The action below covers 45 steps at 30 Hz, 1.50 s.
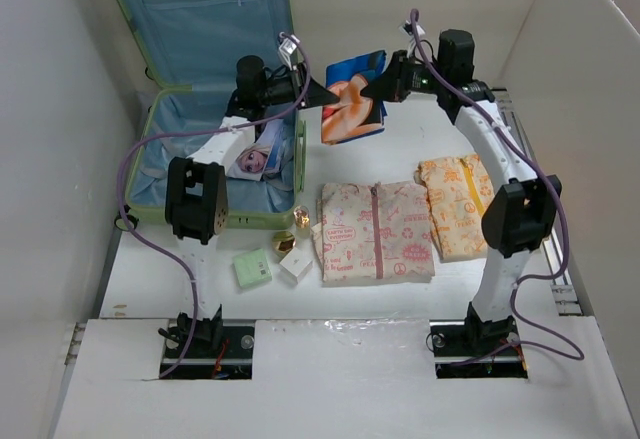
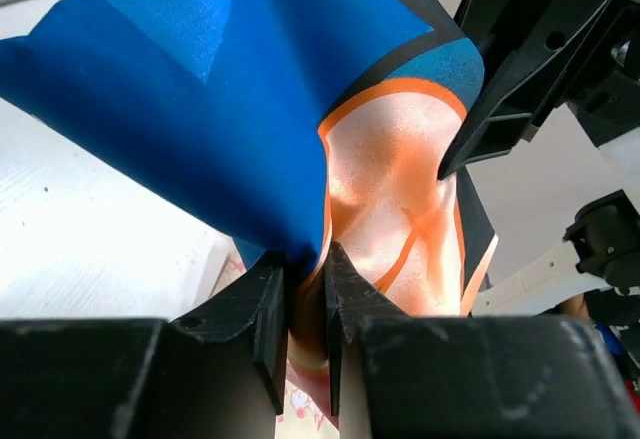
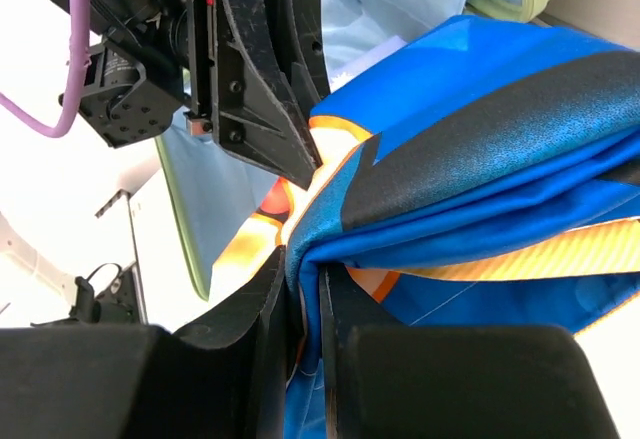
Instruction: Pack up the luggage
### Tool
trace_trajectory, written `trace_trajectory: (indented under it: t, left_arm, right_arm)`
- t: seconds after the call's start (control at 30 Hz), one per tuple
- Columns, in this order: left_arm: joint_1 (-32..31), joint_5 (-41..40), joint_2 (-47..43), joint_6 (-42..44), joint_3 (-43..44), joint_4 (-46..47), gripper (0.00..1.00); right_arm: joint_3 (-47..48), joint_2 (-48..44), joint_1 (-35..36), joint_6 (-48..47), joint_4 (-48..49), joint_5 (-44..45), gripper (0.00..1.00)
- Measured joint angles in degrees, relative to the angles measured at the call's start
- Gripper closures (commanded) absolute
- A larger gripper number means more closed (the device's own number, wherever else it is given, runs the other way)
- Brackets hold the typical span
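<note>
- Left gripper (image 2: 305, 284) and right gripper (image 3: 303, 294) each pinch the blue-and-orange cloth (image 1: 352, 99), stretched between them above the white table (image 1: 400, 304).
- Open luggage (image 1: 190, 19) sits left of both grips, hemmed by white walls (image 1: 50, 159).

a robotics lab test cell. a white table (image 1: 400, 304) sits boxed in by plain white panels (image 1: 50, 159) on three sides. a robot left arm (image 1: 195, 199) and right arm (image 1: 515, 219) are bolted at the table's near edge. purple cables (image 3: 71, 9) loop off them, and a metal rail (image 1: 568, 297) runs along the right edge.
</note>
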Motion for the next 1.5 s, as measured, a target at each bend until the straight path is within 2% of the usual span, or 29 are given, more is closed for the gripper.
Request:
trace_trajectory:
  t: [0.07,0.13,0.17,0.2,0.27,0.3,0.37,0.4,0.53,0.67,0.77,1.0,1.3,1.5]
  left_arm:
    - [0.3,0.3,0.0,0.5,-0.3,-0.7,1.00]
    - [0.9,0.6,0.0,2.8,0.2,-5.4,1.00]
    - [1.1,0.7,0.0,5.2,1.5,-10.4,1.00]
    - [1.4,0.5,0.0,9.4,3.3,-16.2,1.00]
    - [1.7,-1.9,0.2,19.2,8.4,-29.0,1.00]
    - [1.9,-4.3,0.3,24.6,11.8,-35.7,1.00]
    - [3.1,-8.7,0.0,34.8,16.5,-45.5,1.00]
    - [4.0,-10.5,-0.5,39.0,17.8,-49.4,1.00]
    - [10.8,-16.9,-2.0,53.8,19.7,-64.9,1.00]
    - [19.8,-23.2,-1.2,64.0,20.3,-75.1,1.00]
    - [25.0,-29.8,0.3,70.4,19.7,-78.9,1.00]
    - [28.4,-37.3,6.3,76.3,19.1,-77.5,1.00]
    - [28.8,-42.2,8.1,76.0,19.1,-67.8,1.00]
    - [28.8,-42.5,8.1,74.3,19.9,-63.9,1.00]
  right_arm:
    - [-1.4,-0.2,0.0,0.0,1.1,0.0,1.00]
    - [-2.9,-0.2,0.3,0.1,1.8,0.3,1.00]
    - [-3.9,-0.2,0.4,0.1,2.2,0.5,0.89]
    - [-4.9,-0.2,0.6,0.1,2.5,1.0,0.81]
    - [-6.5,0.0,1.1,0.1,3.0,1.5,0.58]
    - [-7.1,0.2,1.3,0.2,2.9,1.4,0.38]
    - [-7.5,0.9,1.9,0.4,2.9,0.8,0.19]
    - [-7.5,1.5,2.4,0.4,2.8,0.5,0.00]
    - [-8.0,3.8,4.7,0.4,2.8,-0.1,0.00]
    - [-9.7,4.7,6.3,0.2,1.7,-0.1,0.00]
    - [-9.5,4.8,6.3,-1.0,0.0,0.3,0.00]
    - [-7.1,5.6,6.0,-5.2,-5.1,2.9,0.00]
    - [-7.0,5.6,5.7,-8.3,-9.1,5.0,0.00]
    - [-6.6,5.6,5.6,-10.0,-11.7,6.3,0.00]
